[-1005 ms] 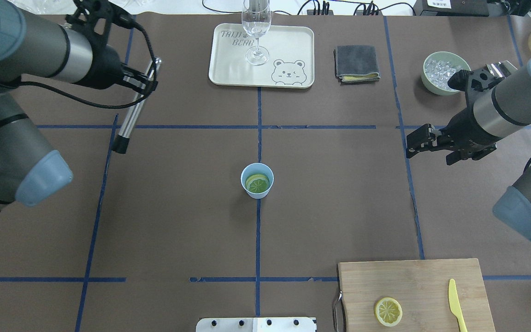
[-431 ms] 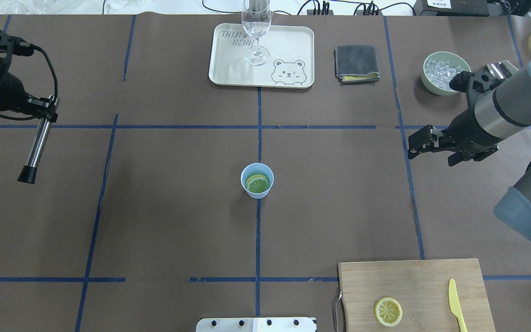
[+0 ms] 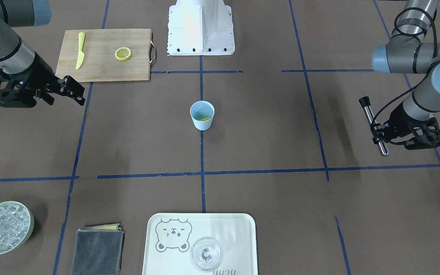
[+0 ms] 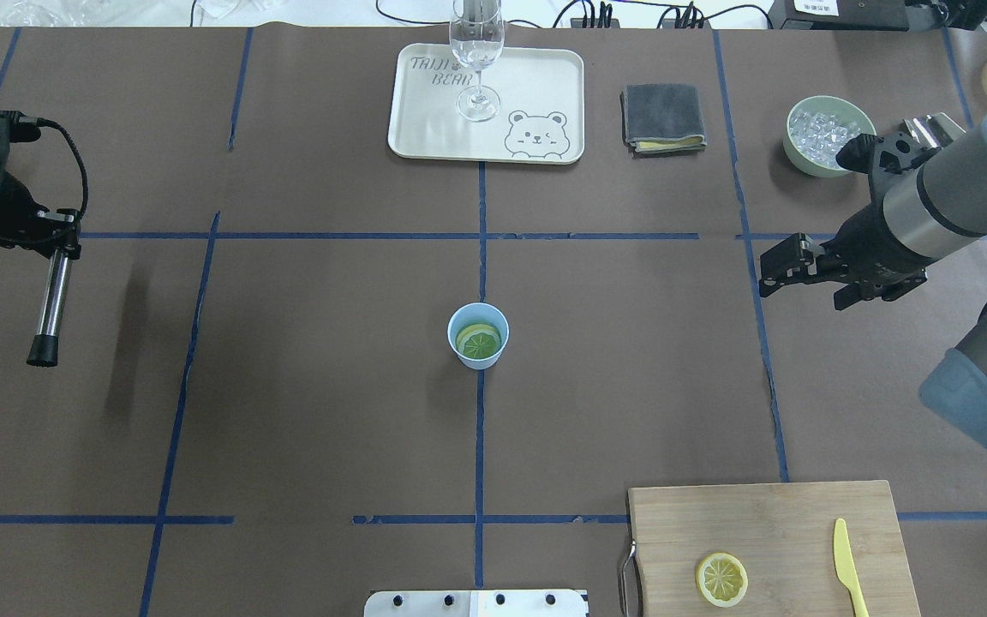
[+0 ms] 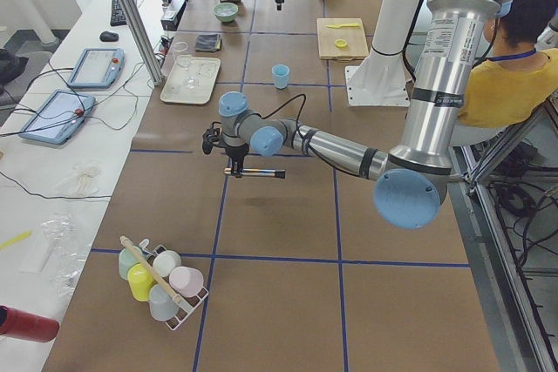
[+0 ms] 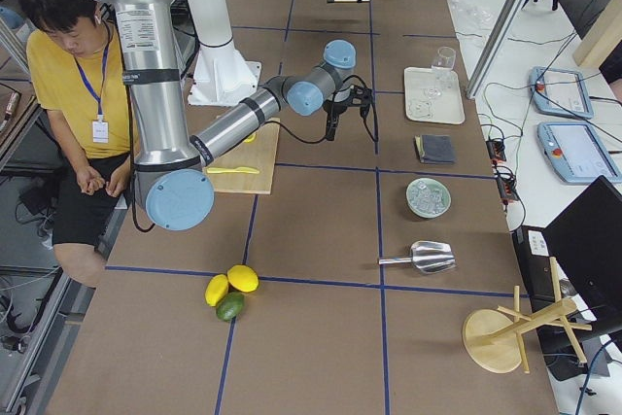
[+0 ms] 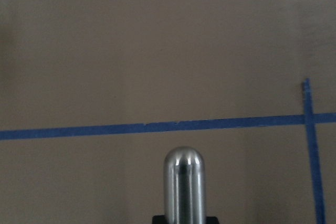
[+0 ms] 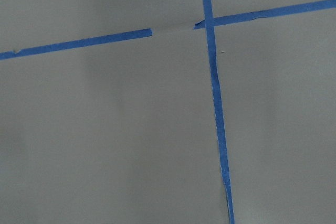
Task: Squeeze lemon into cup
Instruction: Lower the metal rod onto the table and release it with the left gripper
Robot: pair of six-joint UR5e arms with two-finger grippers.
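The light-blue cup (image 4: 477, 336) stands upright at the table's middle, also in the front view (image 3: 202, 115). A lemon slice (image 4: 477, 343) lies inside it. A second lemon slice (image 4: 721, 578) lies on the wooden cutting board (image 4: 802, 514). My left gripper (image 4: 61, 242) is far to the cup's left, shut on a steel rod with a black tip (image 4: 48, 300); the rod's round end shows in the left wrist view (image 7: 184, 182). My right gripper (image 4: 769, 270) hovers open and empty to the cup's right, over a blue tape line.
A cream bear tray (image 4: 545, 86) with a clear footed glass (image 4: 477, 51) stands at the back. A grey cloth (image 4: 662, 116) and a green bowl of ice (image 4: 819, 133) are at the back right. A yellow knife (image 4: 845, 566) lies on the board.
My left arm has swung far to the left and nearer the robot, carrying the steel rod away from the middle. The right arm has barely moved. Cup and slices are unmoved.
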